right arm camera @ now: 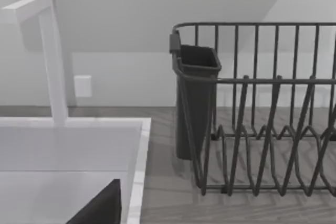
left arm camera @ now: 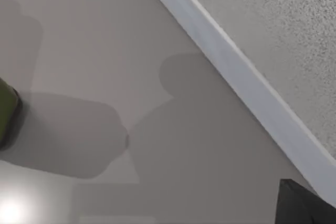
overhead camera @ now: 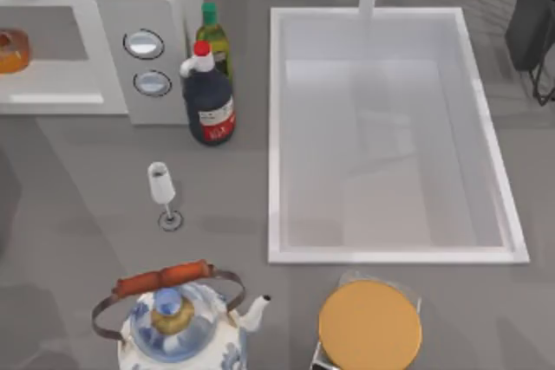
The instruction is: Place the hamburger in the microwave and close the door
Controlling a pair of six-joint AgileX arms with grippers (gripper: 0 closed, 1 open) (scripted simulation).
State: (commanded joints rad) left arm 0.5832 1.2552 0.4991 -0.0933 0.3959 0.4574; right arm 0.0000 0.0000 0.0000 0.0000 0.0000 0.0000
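One hamburger sits on the microwave cavity floor at your worktop's far left (cavity open in front). You cannot tell either gripper's finger state.

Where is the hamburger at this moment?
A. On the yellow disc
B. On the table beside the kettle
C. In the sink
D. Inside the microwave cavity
D: the hamburger lies on the grey floor inside the microwave, at the top view's far left edge.
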